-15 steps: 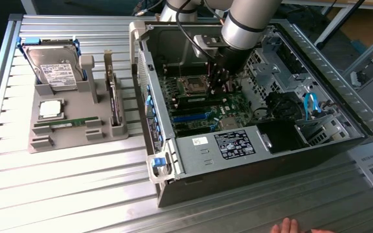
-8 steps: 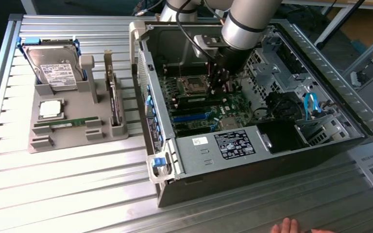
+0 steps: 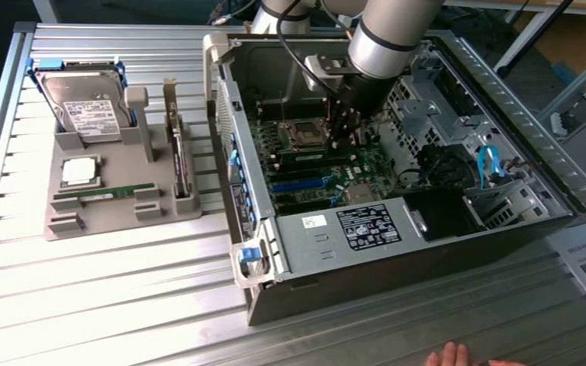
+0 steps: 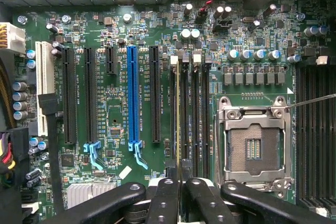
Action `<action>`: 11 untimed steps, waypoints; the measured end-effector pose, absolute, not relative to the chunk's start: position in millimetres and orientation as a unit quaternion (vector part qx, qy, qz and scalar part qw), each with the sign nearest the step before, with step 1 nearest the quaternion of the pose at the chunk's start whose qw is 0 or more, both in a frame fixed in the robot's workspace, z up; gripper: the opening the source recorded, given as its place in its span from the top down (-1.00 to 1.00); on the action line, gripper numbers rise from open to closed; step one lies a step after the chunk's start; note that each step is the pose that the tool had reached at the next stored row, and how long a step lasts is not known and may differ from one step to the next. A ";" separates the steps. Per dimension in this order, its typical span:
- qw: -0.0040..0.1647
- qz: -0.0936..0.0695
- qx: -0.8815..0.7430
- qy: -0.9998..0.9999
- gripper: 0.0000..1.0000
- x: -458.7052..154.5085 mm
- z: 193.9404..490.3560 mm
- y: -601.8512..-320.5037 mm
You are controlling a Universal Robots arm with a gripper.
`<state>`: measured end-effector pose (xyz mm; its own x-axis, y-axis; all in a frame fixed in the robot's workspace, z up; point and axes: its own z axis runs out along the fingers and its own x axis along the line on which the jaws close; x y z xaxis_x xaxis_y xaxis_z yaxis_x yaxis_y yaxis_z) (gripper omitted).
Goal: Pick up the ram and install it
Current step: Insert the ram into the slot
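The ram (image 4: 177,114) appears edge-on as a thin green-yellow strip standing in a memory slot beside the empty processor socket (image 4: 254,148). My gripper (image 4: 181,183) is shut on the ram's near end, with a black finger (image 4: 164,200) on each side. In the exterior view the gripper (image 3: 349,131) reaches down into the open computer case (image 3: 395,229), just over the motherboard (image 3: 313,171). A second stick like it (image 3: 104,192) lies flat in the grey fixture (image 3: 120,217) at the exterior view's left.
Empty dark memory slots (image 4: 195,119) run alongside the ram, and a blue card slot (image 4: 132,93) lies further off. The fixture also holds a hard drive (image 3: 82,107), a silver processor (image 3: 79,170) and an upright card (image 3: 178,152). A hand (image 3: 456,357) rests at the table's front edge.
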<state>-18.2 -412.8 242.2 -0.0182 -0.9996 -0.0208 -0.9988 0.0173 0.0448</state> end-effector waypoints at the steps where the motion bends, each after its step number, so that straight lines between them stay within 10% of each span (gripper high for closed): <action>1: 0.008 -0.023 0.701 -0.713 0.76 -18.2 242.1 -412.8; 11: 0.008 -0.023 0.701 -0.713 0.76 -17.9 239.9 -412.7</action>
<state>-17.9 -412.7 239.9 -0.0183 -0.9996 -0.0209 -0.9988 0.0173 0.0447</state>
